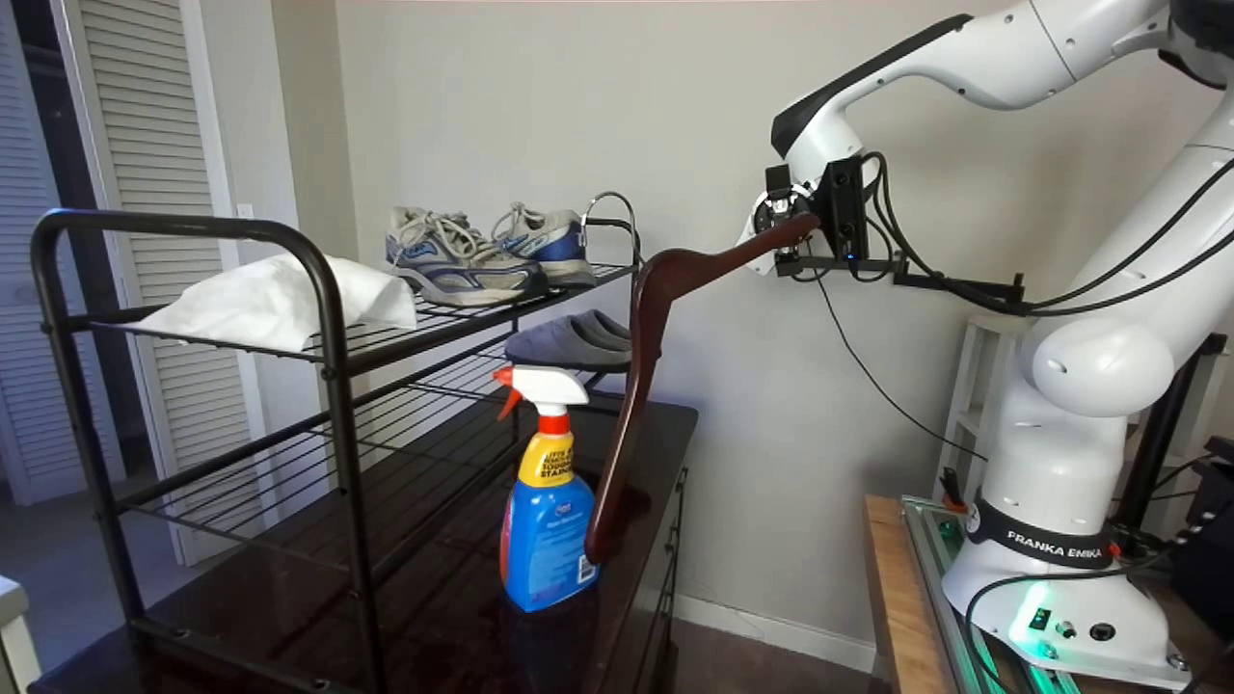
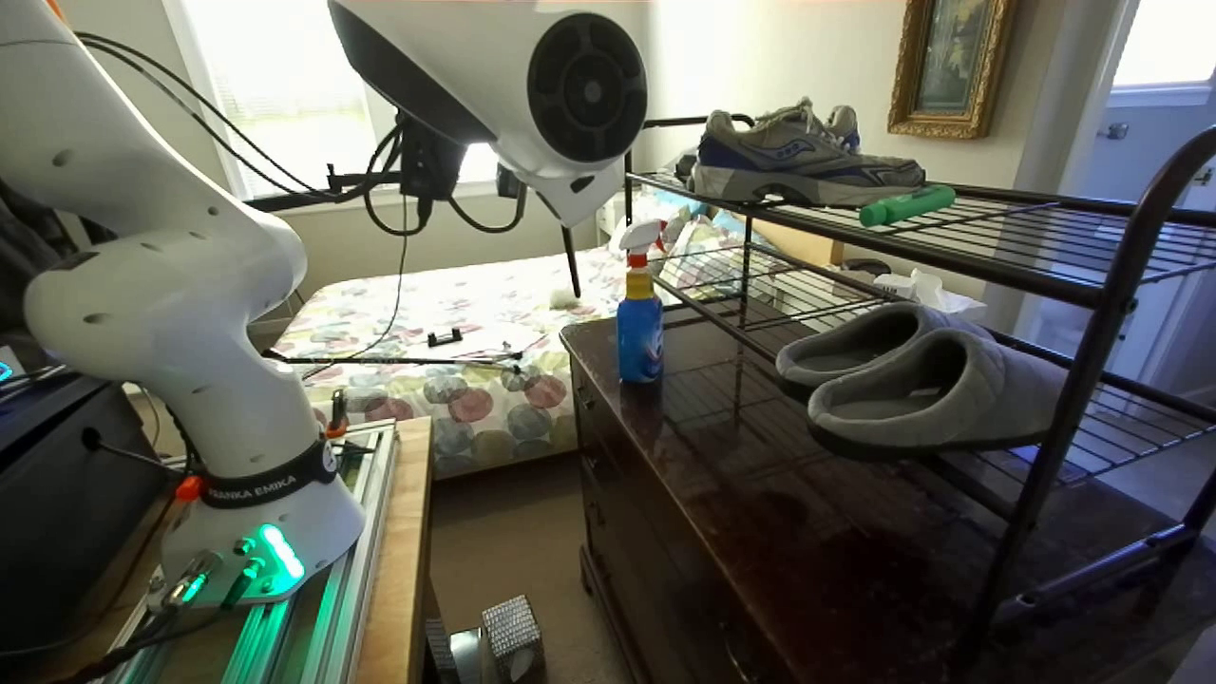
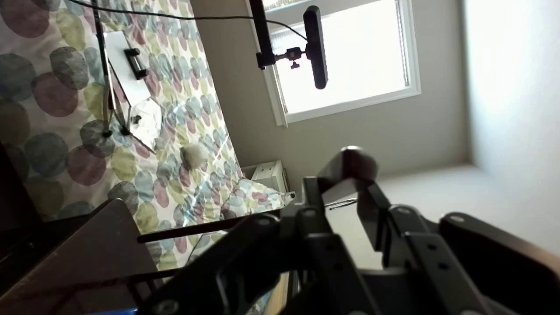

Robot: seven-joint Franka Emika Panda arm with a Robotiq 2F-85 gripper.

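Wrist view: tool narrowly parted, seemingly clamped on one end of a wooden coat hanger.
Coat hanger: aloft near the metal shoe rack; gripping looks done, letting go not yet.

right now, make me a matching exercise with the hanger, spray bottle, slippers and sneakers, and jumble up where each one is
Things:
1. hanger
2. spray bottle
3. slippers
4. sneakers

Places:
A. standing upright on the dresser
B. on the top shelf
C. held at one end by the gripper
D. on the lower shelf

Right pairs:
1-C, 2-A, 3-D, 4-B
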